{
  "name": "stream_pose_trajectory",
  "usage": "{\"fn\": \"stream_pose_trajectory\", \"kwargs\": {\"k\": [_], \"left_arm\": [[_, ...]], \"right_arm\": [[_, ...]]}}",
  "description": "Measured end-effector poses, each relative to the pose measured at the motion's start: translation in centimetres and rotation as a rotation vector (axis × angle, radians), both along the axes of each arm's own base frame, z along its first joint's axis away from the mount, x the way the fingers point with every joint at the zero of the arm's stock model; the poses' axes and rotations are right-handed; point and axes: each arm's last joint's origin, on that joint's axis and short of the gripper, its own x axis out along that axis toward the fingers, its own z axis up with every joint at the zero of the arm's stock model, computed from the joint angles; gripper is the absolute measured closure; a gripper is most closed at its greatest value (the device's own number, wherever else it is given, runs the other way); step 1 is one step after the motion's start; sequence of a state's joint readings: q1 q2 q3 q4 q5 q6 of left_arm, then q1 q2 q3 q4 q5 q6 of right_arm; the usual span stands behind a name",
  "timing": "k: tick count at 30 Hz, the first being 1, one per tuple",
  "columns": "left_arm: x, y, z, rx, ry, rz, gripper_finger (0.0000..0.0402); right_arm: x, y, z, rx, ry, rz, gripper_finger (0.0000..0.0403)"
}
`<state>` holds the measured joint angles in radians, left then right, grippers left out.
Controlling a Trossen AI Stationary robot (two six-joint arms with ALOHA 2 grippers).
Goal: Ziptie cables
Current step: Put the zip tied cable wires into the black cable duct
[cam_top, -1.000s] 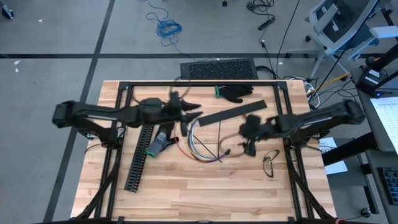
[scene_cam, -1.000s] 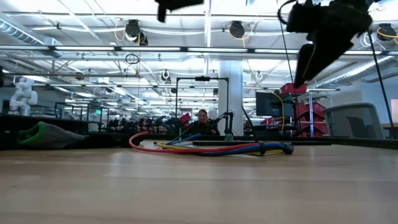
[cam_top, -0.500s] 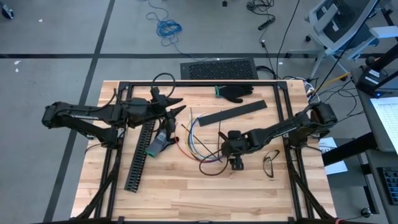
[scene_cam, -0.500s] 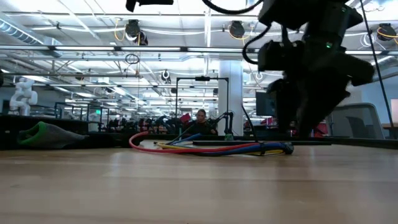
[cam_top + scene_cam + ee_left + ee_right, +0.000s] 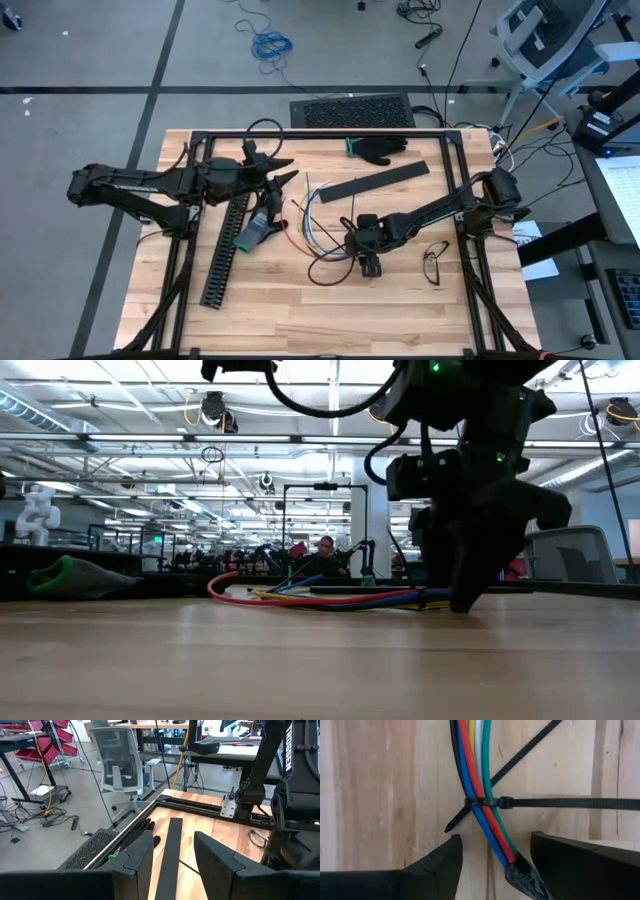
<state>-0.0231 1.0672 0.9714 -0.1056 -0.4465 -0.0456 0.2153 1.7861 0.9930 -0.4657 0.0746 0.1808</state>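
cables (image 5: 481, 795) lie mid-bench, and the right wrist view shows a black ziptie (image 5: 555, 803) cinched round them between the right gripper's (image 5: 492, 855) open, empty jaws, while overhead the left gripper (image 5: 275, 170) hovers part-open, empty.
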Motion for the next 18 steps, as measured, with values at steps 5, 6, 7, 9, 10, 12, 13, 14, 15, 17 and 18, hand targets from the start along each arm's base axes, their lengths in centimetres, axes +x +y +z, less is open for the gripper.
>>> {"fn": "stream_pose_trajectory", "kwargs": {"k": [5, 6, 7, 9, 10, 12, 13, 14, 15, 17, 18], "left_arm": [[0.0, 0.0, -0.2, 0.0, 0.02, 0.0, 0.0262], [-0.1, 0.0, -0.2, 0.0, 0.018, 0.0, 0.0262], [-0.1, 0.0, -0.1, 0.0, 0.017, 0.0, 0.0262], [-0.3, 0.0, 0.0, 0.0, 0.008, 0.0, 0.0262], [-0.5, 0.0, 0.2, 0.0, 0.001, 0.0, 0.0262], [-1.0, 0.0, 0.7, 0.0, -0.027, 0.004, 0.0262], [-1.4, 0.1, 1.1, 0.001, -0.051, 0.008, 0.0262], [-2.0, 0.1, 1.6, 0.006, -0.085, 0.012, 0.0262], [-2.5, 0.1, 2.2, 0.016, -0.118, 0.021, 0.0262], [-3.8, 0.2, 3.5, 0.034, -0.2, 0.042, 0.0262], [-4.6, 0.2, 4.1, 0.043, -0.235, 0.05, 0.0262]], "right_arm": [[0.1, 0.2, -0.9, 0.009, 0.033, -0.005, 0.0269], [0.1, 0.3, -1.0, 0.01, 0.034, -0.001, 0.0298], [0.1, 0.5, -1.0, 0.017, 0.036, 0.006, 0.0333], [0.0, 0.6, -1.0, 0.035, 0.043, 0.013, 0.0379], [-0.1, 0.6, -1.0, 0.044, 0.055, -0.004, 0.0383], [-0.2, 0.6, -1.1, 0.061, 0.075, -0.044, 0.0386], [-0.4, 0.5, -0.9, 0.077, 0.087, -0.066, 0.0386], [-0.6, 0.4, -0.6, 0.098, 0.096, -0.082, 0.0386], [-0.8, 0.4, -0.3, 0.114, 0.098, -0.091, 0.0386], [-1.4, 0.2, 0.7, 0.131, 0.1, -0.126, 0.0386], [-2.0, 0.1, 1.5, 0.143, 0.115, -0.147, 0.0386]]}}
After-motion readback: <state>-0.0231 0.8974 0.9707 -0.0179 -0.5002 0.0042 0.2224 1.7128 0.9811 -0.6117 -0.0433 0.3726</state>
